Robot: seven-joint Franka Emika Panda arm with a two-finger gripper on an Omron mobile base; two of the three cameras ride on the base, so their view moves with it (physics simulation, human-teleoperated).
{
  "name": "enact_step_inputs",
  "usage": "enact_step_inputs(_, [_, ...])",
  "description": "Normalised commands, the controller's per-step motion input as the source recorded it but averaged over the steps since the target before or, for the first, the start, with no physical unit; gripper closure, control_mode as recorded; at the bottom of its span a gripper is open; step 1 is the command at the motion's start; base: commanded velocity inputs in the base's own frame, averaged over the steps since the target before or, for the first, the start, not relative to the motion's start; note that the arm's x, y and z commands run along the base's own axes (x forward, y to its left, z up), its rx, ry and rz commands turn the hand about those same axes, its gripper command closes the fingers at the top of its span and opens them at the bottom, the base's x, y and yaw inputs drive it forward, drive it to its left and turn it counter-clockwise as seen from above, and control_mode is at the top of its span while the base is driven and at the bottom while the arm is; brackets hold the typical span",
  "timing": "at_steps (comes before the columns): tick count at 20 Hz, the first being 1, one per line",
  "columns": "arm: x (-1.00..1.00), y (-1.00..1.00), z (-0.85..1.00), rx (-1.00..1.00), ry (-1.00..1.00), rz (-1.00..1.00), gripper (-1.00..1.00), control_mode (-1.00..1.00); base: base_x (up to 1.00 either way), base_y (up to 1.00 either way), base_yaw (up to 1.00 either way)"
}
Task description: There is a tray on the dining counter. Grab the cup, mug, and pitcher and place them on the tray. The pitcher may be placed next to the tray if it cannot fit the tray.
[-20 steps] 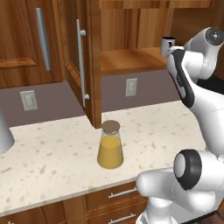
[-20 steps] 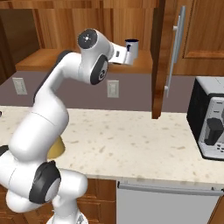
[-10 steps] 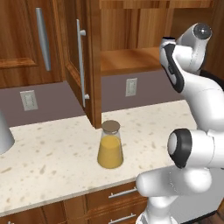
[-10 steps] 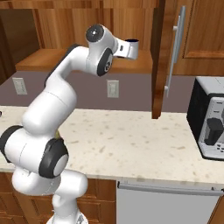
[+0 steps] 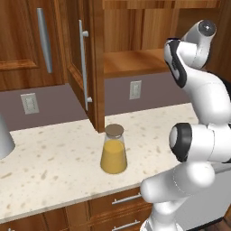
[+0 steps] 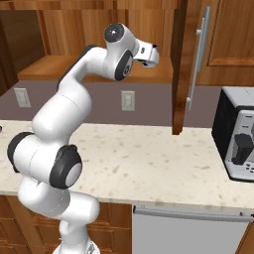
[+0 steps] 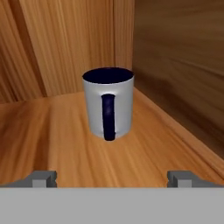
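Jaws spread wide and empty, the gripper (image 7: 112,177) faces the mug (image 7: 108,103) mid-frame on the cabinet shelf (image 7: 52,140); pitcher (image 5: 113,150) apparently waits on counter (image 5: 49,167), nothing trayed

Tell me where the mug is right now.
In the hand view, the mug stands upright on the wooden cabinet shelf, near the right wall, handle facing the open gripper, which is not touching it.
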Motion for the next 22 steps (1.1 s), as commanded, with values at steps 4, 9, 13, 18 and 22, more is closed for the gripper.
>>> enact_step_inputs(4, [0.22,-0.02,-0.04,0.0,0.0,0.0,-1.0,-1.0,0.0,0.0,0.0])
enact_step_inputs(9, [0.26,0.0,-0.01,0.0,0.0,0.0,-1.0,-1.0,0.0,0.0,0.0])
enact_step_inputs(13, [0.29,0.0,-0.01,0.0,0.0,0.0,-1.0,-1.0,0.0,0.0,0.0])
enact_step_inputs(18, [0.21,0.0,0.0,0.0,0.0,0.0,-1.0,-1.0,0.0,0.0,0.0])
enact_step_inputs(22, [0.13,-0.06,0.0,0.0,0.0,0.0,-1.0,-1.0,0.0,0.0,0.0])
